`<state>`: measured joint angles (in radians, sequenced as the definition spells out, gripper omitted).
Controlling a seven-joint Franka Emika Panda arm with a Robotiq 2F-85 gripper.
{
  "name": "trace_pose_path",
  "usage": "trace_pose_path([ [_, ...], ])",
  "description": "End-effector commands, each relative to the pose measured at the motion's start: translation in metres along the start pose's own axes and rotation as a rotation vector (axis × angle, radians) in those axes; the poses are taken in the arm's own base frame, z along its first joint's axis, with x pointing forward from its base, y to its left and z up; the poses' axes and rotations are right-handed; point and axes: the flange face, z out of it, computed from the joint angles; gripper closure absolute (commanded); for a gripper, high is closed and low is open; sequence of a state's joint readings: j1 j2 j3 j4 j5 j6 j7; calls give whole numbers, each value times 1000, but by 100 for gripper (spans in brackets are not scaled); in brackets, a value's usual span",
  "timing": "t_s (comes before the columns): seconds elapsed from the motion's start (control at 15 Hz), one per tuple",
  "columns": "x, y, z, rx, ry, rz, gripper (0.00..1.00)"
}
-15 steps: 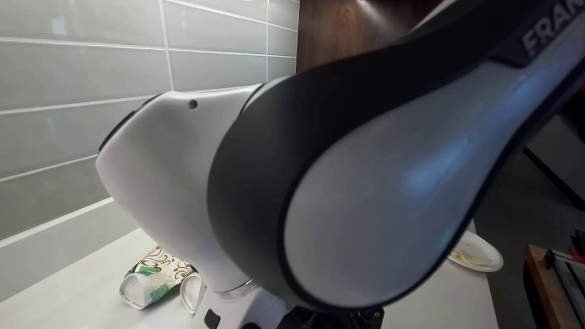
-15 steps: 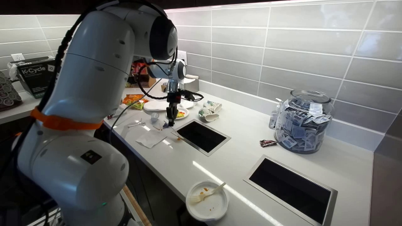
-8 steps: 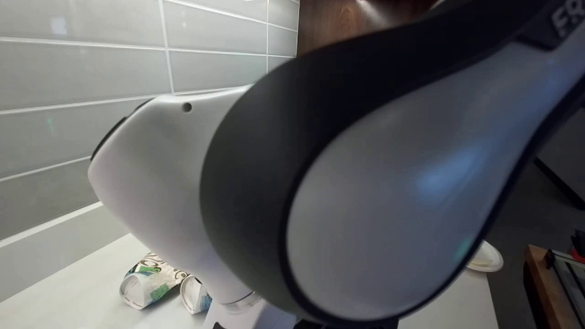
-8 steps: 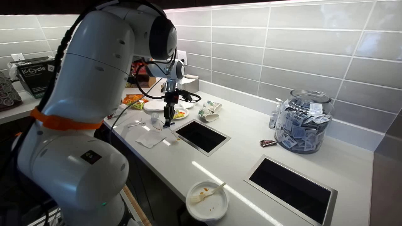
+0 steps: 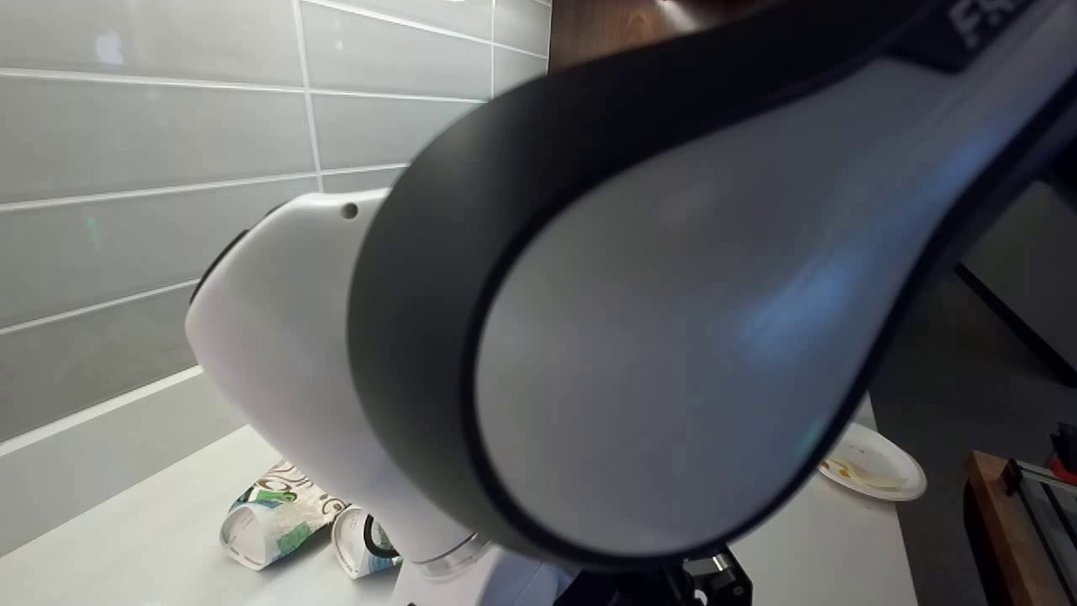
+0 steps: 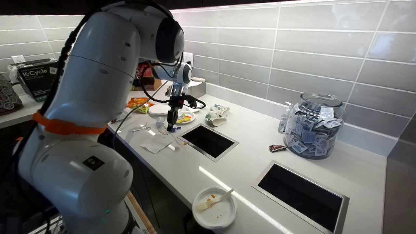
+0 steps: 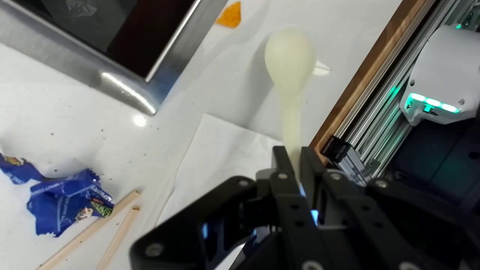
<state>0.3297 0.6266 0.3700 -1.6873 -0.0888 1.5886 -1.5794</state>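
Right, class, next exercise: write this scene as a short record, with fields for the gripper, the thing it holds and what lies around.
Gripper: shut
Held: pale spoon, by its handle
Nearby: white napkin, blue wrapper, two sticks, orange crumb
Also on the counter: plate with fork, glass jar of packets

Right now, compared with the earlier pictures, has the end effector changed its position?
Yes: in an exterior view, the end effector has shifted slightly to the picture's left, away from the steel-framed black inset nearest to it.
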Motion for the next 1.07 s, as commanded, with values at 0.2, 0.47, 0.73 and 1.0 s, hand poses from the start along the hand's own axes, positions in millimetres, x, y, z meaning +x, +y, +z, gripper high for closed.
trace_pose_path([
  [0.2,-4,8,10,10,41,-17,97],
  [0.47,-5,12,15,15,42,-16,97],
  [0.73,-5,17,18,19,36,-12,97],
  [1.0,-4,19,17,14,36,-12,97],
])
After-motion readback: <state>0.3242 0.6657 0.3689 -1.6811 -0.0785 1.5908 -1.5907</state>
